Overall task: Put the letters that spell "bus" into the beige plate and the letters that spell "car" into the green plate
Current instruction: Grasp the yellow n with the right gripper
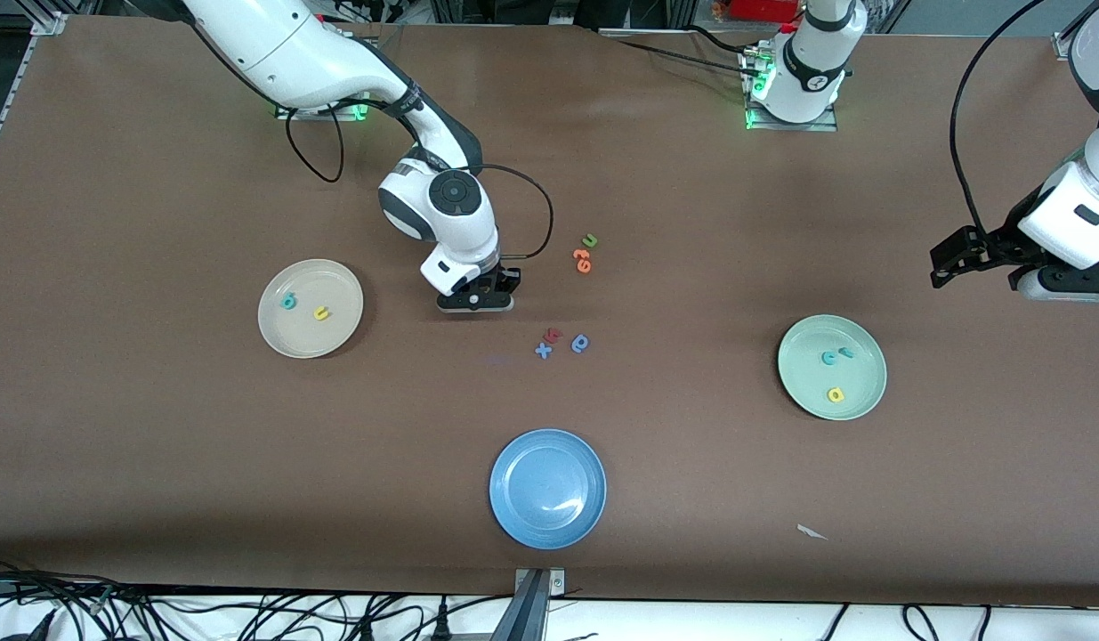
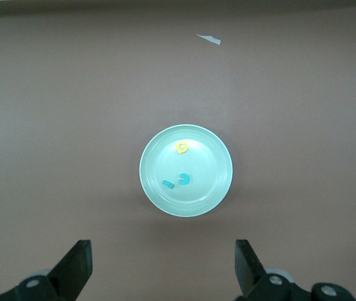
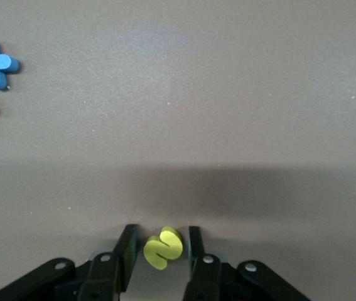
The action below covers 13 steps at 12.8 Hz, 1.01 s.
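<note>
Right hand (image 3: 159, 251) sat low at the bench (image 1: 691, 499), between the beige plate (image 1: 273, 334) and the loose cluster of letters at mid-bench. In the right wrist view its fingers (image 3: 126, 254) stood on either side of the yellow s (image 3: 163, 248), narrowly spaced, each with a thin gap to the letter; no contact could be confirmed. The s itself was hidden under the hand in the front view.

Beige plate, toward the right arm's end of the bench, held the teal b (image 1: 288, 301) and the yellow u (image 1: 320, 312), side by side and apart.

Green plate (image 1: 860, 396), toward the left arm's end, held the teal c (image 1: 829, 358) and teal r (image 1: 845, 352) close together, with the yellow a (image 1: 836, 394) nearer the front camera, apart from them.

Left hand (image 1: 958, 258) waited in the air at the left arm's end of the bench, fingers (image 2: 77, 266) wide apart and holding nothing; its wrist view looked down on the green plate.

Loose on the bench: green u (image 1: 589, 239) just beside the orange letters (image 1: 583, 260); nearer the front camera, a blue x (image 1: 543, 350), a dark red letter (image 1: 553, 335) and a blue a-like letter (image 1: 580, 344). Blue plate (image 1: 547, 488) lay nearest the front camera. A white scrap (image 1: 812, 531) lay near the bench's front edge.
</note>
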Motion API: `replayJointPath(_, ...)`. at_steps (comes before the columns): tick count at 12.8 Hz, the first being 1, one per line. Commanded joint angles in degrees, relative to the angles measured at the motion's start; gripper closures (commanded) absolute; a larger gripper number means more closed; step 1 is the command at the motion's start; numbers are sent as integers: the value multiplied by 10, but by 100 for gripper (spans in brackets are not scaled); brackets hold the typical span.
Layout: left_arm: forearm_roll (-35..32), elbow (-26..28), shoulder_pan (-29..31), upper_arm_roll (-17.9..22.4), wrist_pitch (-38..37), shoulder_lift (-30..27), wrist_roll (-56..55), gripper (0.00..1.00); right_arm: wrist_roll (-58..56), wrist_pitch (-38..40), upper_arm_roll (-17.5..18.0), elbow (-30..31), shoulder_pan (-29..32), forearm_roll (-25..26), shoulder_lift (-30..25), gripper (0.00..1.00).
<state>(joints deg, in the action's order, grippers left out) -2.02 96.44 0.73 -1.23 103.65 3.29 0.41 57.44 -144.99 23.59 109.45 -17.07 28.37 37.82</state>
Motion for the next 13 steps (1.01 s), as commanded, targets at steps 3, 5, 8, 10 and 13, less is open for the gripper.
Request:
replayJointPath(3,10,-5,1,-2,-9,-1,3,0,14,-4,-6,-1,-6,14,6,81)
replayJointPath(5,10,-6,1,-3,-9,0,3,0,14,-2,-6,-1,-6,14,3,84)
replayJointPath(8,10,-5,0,-3,-9,0,4,0,-7,8,-6,8,2,14,-29,84)
replayJointPath(10,10,-5,-1,-3,-9,0,3,0,-51,35,-6,26,25,9,-59,84)
replayJointPath(13,10,-5,-2,-3,-9,0,3,0,-132,41,-5,77,70,4,-117,84)
